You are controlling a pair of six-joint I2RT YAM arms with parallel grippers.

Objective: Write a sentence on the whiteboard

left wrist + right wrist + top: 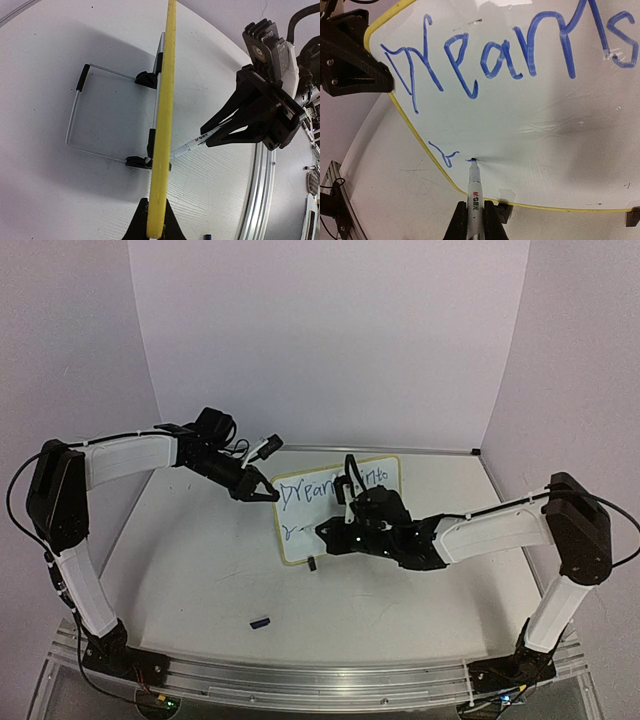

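The whiteboard (pixel 300 530) stands upright at mid-table, its pale-yellow frame seen edge-on in the left wrist view (pixel 164 125). The sentence (pixel 510 55) reads "Dreams" in blue on the top line, with more letters to the right (pixel 380 475). A short first stroke (pixel 442 152) starts the lower line. My left gripper (pixel 156 225) is shut on the board's left edge (pixel 262 492). My right gripper (pixel 475 222) is shut on a white marker (pixel 475 192), its tip touching the board just right of that stroke. In the top view the right gripper (pixel 328 533) sits in front of the board's lower part.
A blue marker cap (pixel 261 621) lies on the table in front of the board. A wire stand (pixel 75 115) props the board from behind, on black clip feet (pixel 502 211). An aluminium rail (pixel 300 680) runs along the near edge.
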